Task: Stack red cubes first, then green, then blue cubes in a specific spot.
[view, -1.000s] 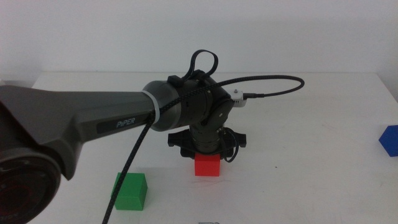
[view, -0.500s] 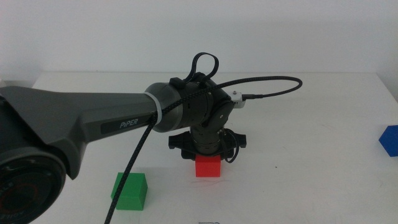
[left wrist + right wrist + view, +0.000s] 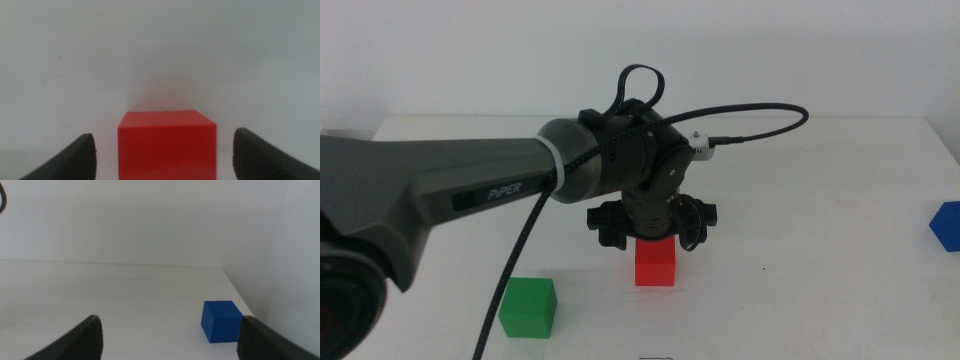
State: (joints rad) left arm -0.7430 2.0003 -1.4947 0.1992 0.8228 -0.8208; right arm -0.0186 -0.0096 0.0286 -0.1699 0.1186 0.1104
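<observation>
With the red cube (image 3: 655,264) sitting mid-table as the base, the left gripper (image 3: 653,228) hovers just above it, jaws spread wide and empty, so the next move looks like fetching the green cube (image 3: 528,306) at near left.

Lab-like test setup — bare white table (image 3: 840,160), blank white wall (image 3: 770,50)

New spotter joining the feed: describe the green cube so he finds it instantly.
Start at the long dark left arm crossing the white table. Below its forearm, near the front edge, sits the green cube, alone and untouched. The red cube lies under the left gripper.
</observation>
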